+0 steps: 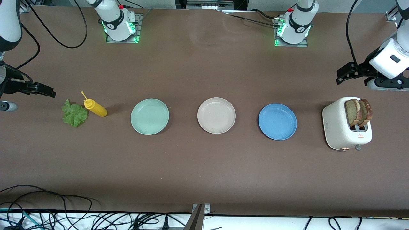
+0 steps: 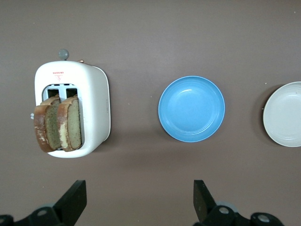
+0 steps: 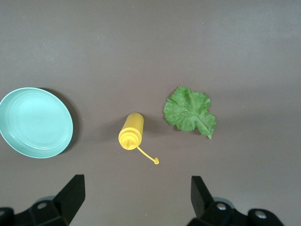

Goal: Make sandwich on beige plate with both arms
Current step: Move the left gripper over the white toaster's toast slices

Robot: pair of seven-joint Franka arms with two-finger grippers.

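Bare beige plate (image 1: pixel 216 115) awaits between two raised arms.
Left end effector (image 2: pixel 138 200) and right end effector (image 3: pixel 136 197) hover, fingers apart; bread slices (image 1: pixel 358 111) sit in toaster (image 1: pixel 338 127).

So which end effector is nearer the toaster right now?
Left. The left end effector hangs open, up beside the toaster; the right end effector waits open by the lettuce.

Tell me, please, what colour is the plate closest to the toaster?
Blue. The plate beside the toaster shows best in the left wrist view.
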